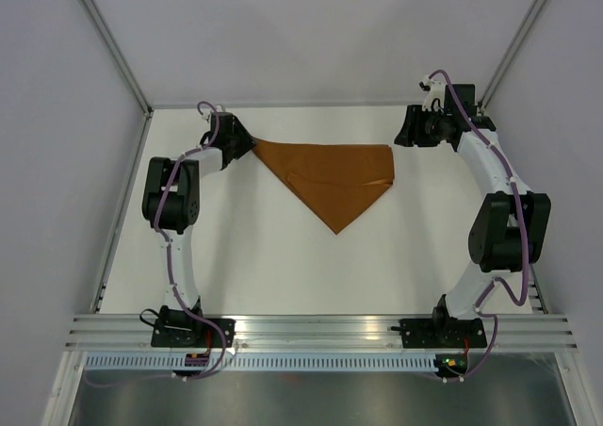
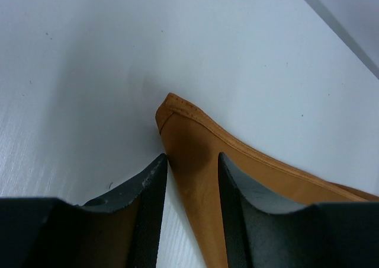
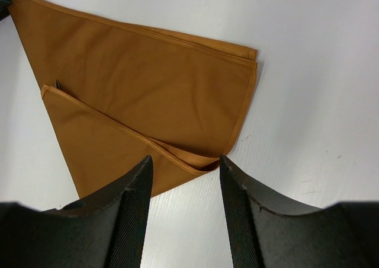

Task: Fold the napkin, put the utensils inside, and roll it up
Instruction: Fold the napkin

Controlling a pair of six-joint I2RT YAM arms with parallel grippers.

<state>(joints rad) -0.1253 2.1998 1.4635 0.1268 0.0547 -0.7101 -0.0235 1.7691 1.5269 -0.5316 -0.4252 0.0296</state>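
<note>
The rust-orange napkin lies folded into a triangle at the back middle of the white table, point toward me. My left gripper is open at the napkin's left corner. In the left wrist view the corner lies between the parted fingers, with bare table showing beside it. My right gripper is open and empty just off the right corner. In the right wrist view its fingers straddle the folded edge of the napkin. A thin dark tip pokes from under the flap. The knife is otherwise hidden.
Grey walls and metal frame posts close the table at the back and sides. A ribbed aluminium rail runs along the near edge between the arm bases. The right arm's elbow stands over the table's right side.
</note>
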